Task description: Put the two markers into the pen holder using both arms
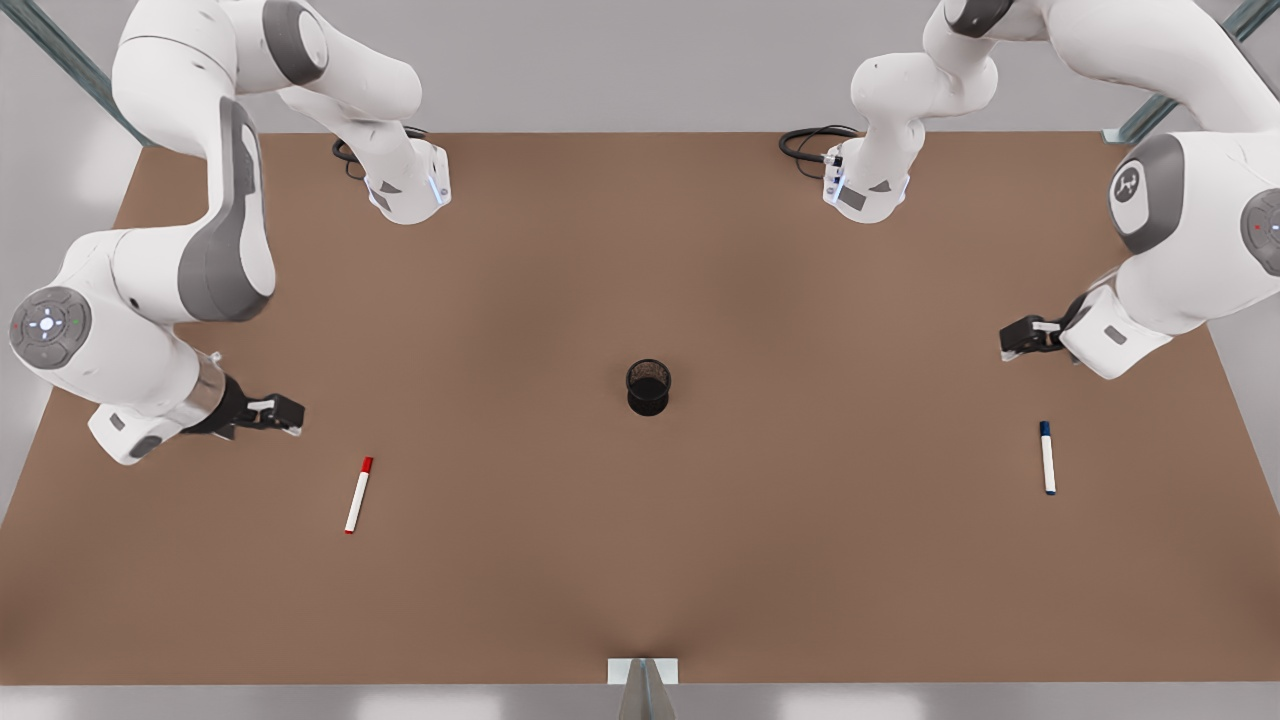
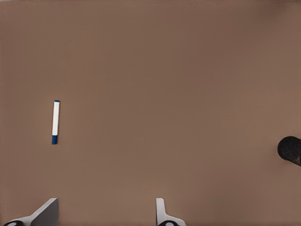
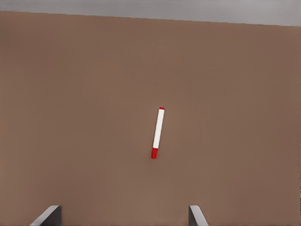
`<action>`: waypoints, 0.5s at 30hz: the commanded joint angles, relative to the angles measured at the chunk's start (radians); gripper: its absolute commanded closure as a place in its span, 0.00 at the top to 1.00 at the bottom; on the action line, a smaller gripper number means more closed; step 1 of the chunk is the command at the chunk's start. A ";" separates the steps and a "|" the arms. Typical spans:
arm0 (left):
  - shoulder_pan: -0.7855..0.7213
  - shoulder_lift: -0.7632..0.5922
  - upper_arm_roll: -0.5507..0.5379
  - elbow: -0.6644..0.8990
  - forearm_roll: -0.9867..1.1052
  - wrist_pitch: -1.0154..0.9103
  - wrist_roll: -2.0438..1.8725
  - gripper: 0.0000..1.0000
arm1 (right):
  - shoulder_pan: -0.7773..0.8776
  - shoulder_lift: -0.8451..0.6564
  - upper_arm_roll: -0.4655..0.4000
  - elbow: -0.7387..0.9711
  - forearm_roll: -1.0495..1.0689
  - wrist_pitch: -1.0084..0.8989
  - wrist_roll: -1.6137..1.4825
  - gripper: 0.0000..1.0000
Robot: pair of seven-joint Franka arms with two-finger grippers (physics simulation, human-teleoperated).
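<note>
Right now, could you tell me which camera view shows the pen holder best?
The front view: the pen holder stands whole at mid-table, its open top visible, between both markers. The left wrist view catches just a dark sliver of it at the picture's edge.

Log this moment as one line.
left claw: open, above blue marker | right claw: open, above red marker | pen holder: no markers inside

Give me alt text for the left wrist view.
A blue-capped marker lies flat on the brown table, untouched, ahead of the left end effector, whose fingers stand open. The black pen holder sits apart from it at the frame's edge.
</note>
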 commanded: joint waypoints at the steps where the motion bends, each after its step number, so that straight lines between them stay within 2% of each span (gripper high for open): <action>1: -0.001 0.003 0.001 0.001 0.002 0.010 0.051 1.00 | -0.008 -0.026 0.003 -0.029 -0.006 0.022 0.028 1.00; 3: 0.000 0.044 0.003 0.001 0.001 0.074 0.050 1.00 | -0.014 -0.023 0.003 -0.028 -0.007 0.021 0.023 1.00; 6: 0.038 0.201 0.012 -0.006 -0.007 0.315 0.039 1.00 | -0.020 0.002 0.003 -0.024 -0.027 0.051 0.023 1.00; 12: 0.204 0.405 0.012 -0.017 -0.027 0.590 0.274 1.00 | -0.061 0.243 -0.007 -0.028 -0.035 0.347 0.022 1.00; 15: 0.275 0.473 0.015 -0.031 -0.013 0.608 0.338 1.00 | -0.061 0.330 -0.007 -0.028 -0.033 0.464 0.051 1.00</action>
